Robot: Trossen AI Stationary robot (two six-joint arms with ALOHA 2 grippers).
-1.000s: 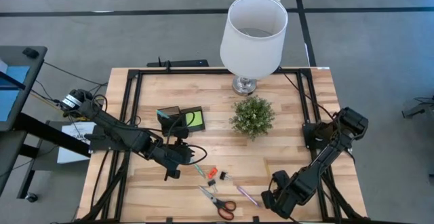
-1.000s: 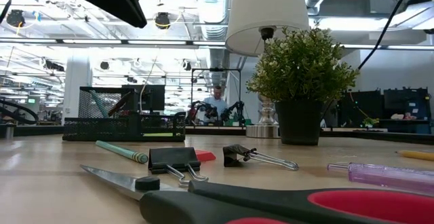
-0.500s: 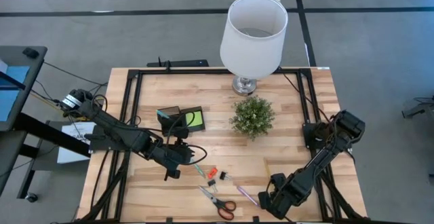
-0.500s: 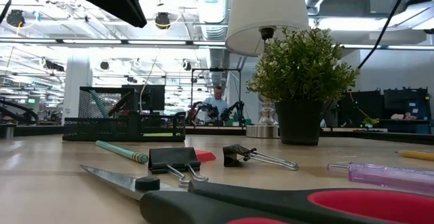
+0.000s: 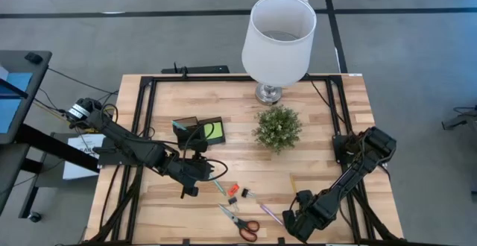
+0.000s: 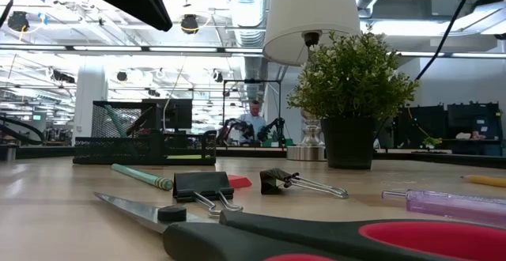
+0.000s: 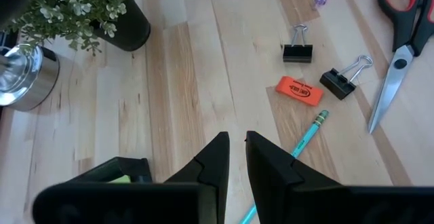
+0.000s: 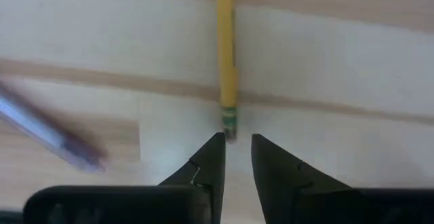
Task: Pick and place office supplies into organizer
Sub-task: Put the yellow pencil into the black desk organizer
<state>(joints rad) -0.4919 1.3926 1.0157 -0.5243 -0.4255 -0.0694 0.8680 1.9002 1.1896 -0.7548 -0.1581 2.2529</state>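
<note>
Right wrist view, hexagonal yellow pencil [image 8: 224, 47], pale wood-grain table [image 8: 352, 61], dark tapered right gripper [image 8: 237, 142].

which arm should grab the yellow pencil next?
Right. The right claw sits just short of the yellow wooden pencil's eraser end, lined up with it. The left claw points toward the teal pencil.

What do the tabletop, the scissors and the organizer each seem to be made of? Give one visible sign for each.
Tabletop: pale wood planks with a smooth finish; grain and board seams show.
Scissors: bare grey metal blades, and handles that look like glossy red and black plastic.
Organizer: black wire mesh, probably coated metal; the background shows through its walls.
</note>
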